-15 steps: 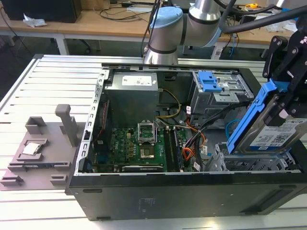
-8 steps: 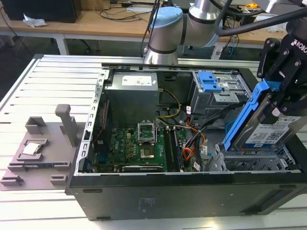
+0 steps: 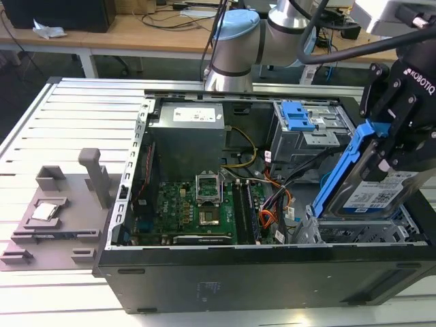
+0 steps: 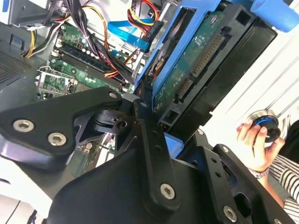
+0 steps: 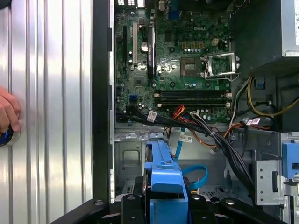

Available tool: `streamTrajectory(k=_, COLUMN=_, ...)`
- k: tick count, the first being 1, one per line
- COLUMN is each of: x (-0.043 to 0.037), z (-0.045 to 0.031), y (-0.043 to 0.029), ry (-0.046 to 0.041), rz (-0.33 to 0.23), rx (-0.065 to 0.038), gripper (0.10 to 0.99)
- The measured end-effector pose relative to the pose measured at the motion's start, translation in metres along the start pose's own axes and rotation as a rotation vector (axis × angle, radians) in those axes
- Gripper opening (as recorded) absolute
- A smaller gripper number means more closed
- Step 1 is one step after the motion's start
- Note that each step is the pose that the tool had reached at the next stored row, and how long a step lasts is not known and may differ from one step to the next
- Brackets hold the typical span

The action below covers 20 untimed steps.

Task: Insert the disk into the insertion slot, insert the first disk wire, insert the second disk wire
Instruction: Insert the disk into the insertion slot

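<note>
My gripper (image 3: 390, 158) is shut on the disk (image 3: 373, 187), a silver drive with a white label in a bright blue carrier. The disk hangs tilted just above the insertion slot (image 3: 354, 233), a silver perforated cage in the case's front corner at the exterior view's right. In the second wrist view the black fingers (image 4: 145, 122) clamp the carrier, and the disk (image 4: 201, 60) shows its green board. The first wrist view looks down along the blue carrier (image 5: 163, 179) into the insertion slot (image 5: 131, 154). The orange-red first disk wire (image 5: 179, 112) and the light blue second disk wire (image 5: 196, 176) lie loose inside the case.
The open case holds a motherboard (image 3: 197, 204), a power supply (image 3: 187, 129) and a grey bay with a blue latch (image 3: 300, 117). A grey fixture (image 3: 54, 211) sits on the slatted table at the exterior view's left. A person's hand (image 4: 254, 140) holds a round knob beside the case.
</note>
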<state>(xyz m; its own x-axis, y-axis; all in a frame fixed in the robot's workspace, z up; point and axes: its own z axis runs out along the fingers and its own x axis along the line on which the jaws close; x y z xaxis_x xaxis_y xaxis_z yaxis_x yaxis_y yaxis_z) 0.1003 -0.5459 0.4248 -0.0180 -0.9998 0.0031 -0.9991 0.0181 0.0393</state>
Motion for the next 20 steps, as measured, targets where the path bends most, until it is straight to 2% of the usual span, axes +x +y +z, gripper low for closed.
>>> streamTrajectory(k=4, x=0.0, z=0.0081, y=-0.0002, ry=-0.0001, rz=0.0, rx=0.0, gripper=0.365)
streamTrajectory(k=12, x=0.0, z=0.0161, y=-0.0005, ry=-0.0001, rz=0.0, rx=0.0, gripper=0.365)
streamTrajectory(k=20, x=-0.0001, z=0.0278, y=-0.001, ry=-0.0001, rz=0.0, rx=0.0, gripper=0.365)
